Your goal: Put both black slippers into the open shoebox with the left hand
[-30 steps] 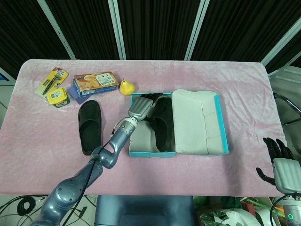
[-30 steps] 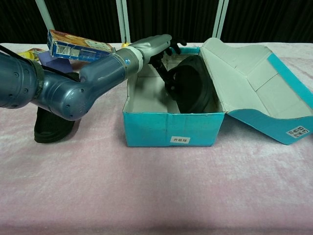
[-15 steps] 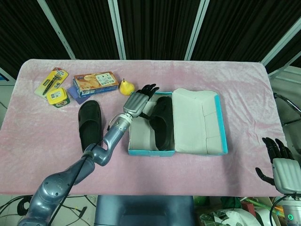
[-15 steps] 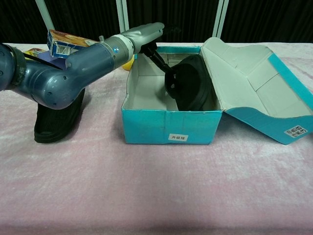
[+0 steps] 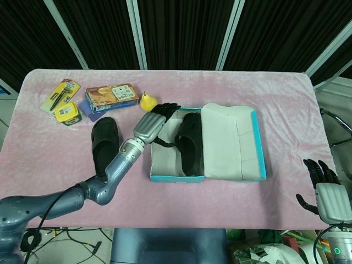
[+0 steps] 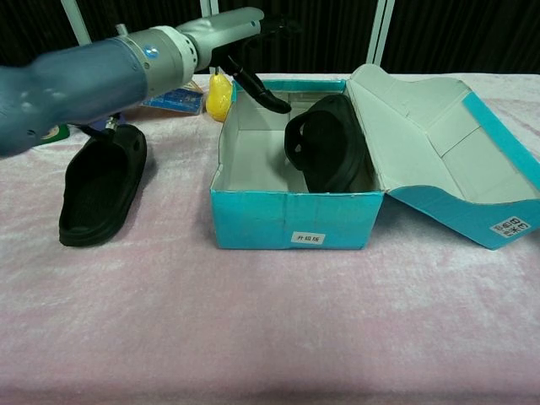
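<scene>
One black slipper [image 5: 188, 144] [image 6: 327, 154] stands on its edge inside the open teal shoebox [image 5: 177, 177] [image 6: 295, 221], leaning against the right wall. The other black slipper [image 5: 105, 146] [image 6: 102, 186] lies flat on the pink cloth left of the box. My left hand [image 5: 152, 123] [image 6: 240, 29] hovers above the box's left rim, fingers spread, holding nothing. My right hand [image 5: 325, 190] hangs open above the table's right front corner.
The box's lid [image 5: 234, 141] [image 6: 456, 160] lies open to the right. A yellow pear-shaped toy [image 5: 147, 101] [image 6: 218, 95] sits just behind the box. A snack box [image 5: 111, 96], a purple card and yellow packets [image 5: 65, 99] lie at the back left.
My left hand has let go of the slipper, lifted out of the box and drawn back to the left. The slipper stays leaning inside.
</scene>
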